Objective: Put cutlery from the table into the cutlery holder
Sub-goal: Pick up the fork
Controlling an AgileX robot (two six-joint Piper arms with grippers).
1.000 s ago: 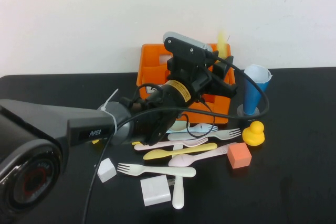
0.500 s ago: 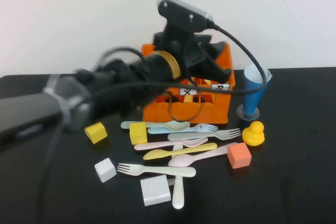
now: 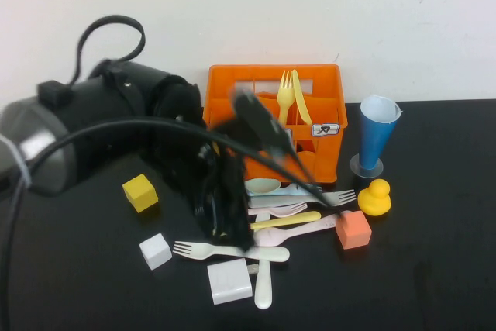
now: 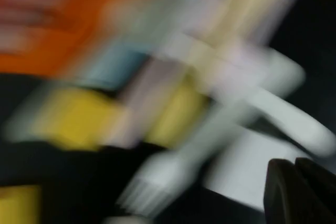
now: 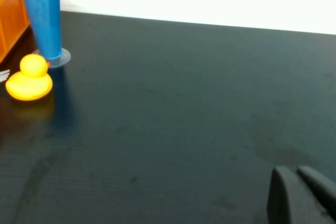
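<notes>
Left gripper (image 3: 225,226) hangs low over the cutlery pile on the table (image 3: 434,269); its fingers are shut, view blurred. Cream fork (image 3: 232,251) lies just beside it, on its near side; yellow spoon (image 3: 291,220) and pale spoon (image 3: 267,186) sit to its right. Behind it, the cutlery holder (image 3: 225,91) holds a yellow fork (image 3: 285,98) upright. Right gripper (image 5: 302,195) is pressed together above bare table, well apart from the rubber duck (image 5: 29,80).
</notes>
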